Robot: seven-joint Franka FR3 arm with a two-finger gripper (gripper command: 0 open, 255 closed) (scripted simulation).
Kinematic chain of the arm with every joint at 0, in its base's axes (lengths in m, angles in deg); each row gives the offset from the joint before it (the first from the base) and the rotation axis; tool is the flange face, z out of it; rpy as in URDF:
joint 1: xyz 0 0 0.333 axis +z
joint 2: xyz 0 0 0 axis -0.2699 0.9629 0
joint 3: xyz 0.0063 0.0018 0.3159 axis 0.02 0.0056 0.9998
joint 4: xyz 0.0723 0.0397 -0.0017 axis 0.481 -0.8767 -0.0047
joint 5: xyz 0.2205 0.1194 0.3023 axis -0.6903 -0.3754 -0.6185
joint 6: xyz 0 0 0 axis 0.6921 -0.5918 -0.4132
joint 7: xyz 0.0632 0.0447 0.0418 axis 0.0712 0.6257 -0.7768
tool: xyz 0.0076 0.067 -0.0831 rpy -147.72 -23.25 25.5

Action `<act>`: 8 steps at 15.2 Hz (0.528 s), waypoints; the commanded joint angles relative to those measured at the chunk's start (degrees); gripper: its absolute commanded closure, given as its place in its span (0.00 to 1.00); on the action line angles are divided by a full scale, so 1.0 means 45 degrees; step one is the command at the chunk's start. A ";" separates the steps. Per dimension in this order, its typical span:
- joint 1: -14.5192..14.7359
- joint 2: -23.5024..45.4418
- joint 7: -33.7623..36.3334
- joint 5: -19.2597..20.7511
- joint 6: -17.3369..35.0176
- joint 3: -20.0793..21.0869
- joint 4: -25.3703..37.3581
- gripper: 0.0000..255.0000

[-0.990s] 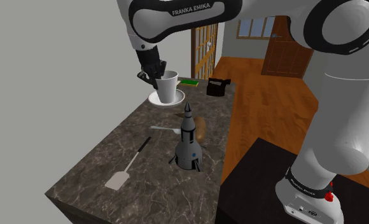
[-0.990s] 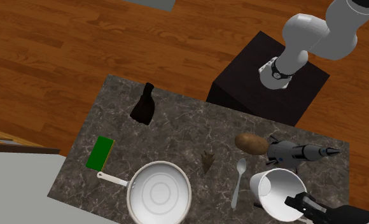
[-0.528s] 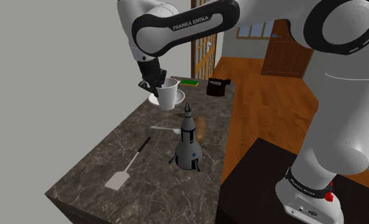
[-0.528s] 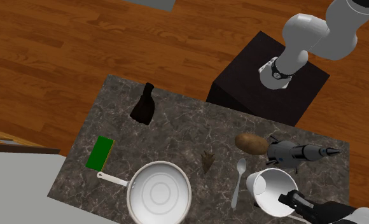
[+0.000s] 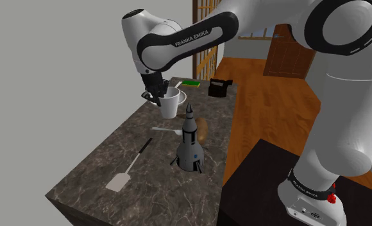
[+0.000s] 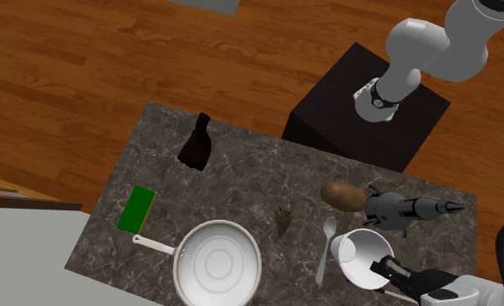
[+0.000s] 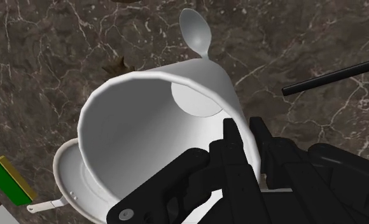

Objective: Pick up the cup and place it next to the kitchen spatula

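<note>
Gripper [image 7: 245, 137] fingers pinch the rim of the white cup [image 7: 145, 127], one inside the wall and one outside, clamped firmly on it. Tilted in that grip, the cup appears to hang clear of the dark stone counter [image 5: 101, 167], near the spoon [image 7: 197, 32] and the pan [image 7: 69, 178]. The spatula [image 5: 128, 168] lies well apart, toward the counter's near end in the shoulder view. The pick-up looks done. What remains is carrying the cup over, setting it down beside the spatula and letting go.
</note>
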 commanded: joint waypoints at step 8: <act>-0.0019 0.0367 0.0376 0.0235 0.1386 -0.0062 -0.1063 1.00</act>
